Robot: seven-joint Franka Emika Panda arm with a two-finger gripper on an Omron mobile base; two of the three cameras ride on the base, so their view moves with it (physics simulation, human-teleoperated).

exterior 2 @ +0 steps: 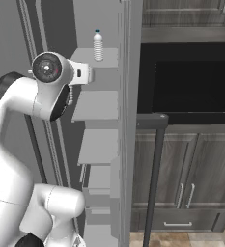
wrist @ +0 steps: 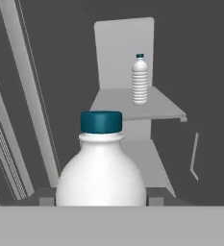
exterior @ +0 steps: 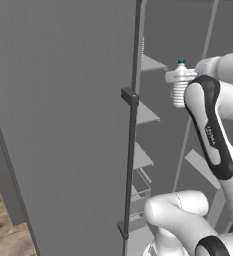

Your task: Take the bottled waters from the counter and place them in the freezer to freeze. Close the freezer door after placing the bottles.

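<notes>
My gripper is shut on one bottled water, a white ribbed bottle with a teal cap, and holds it upright in front of the open freezer. In the hand view this bottle stands close between the fingertips. The other bottled water stands upright on a grey freezer shelf farther in and higher; in the right base view that bottle sits on the top shelf, above and right of my gripper. The freezer door stands open at the left, its dark bar handle along its edge.
More grey shelves step down below the top one. Right of them rises a grey panel edge with a dark bar handle. Beyond it sit a black built-in microwave and grey cabinets. Wood floor shows low left.
</notes>
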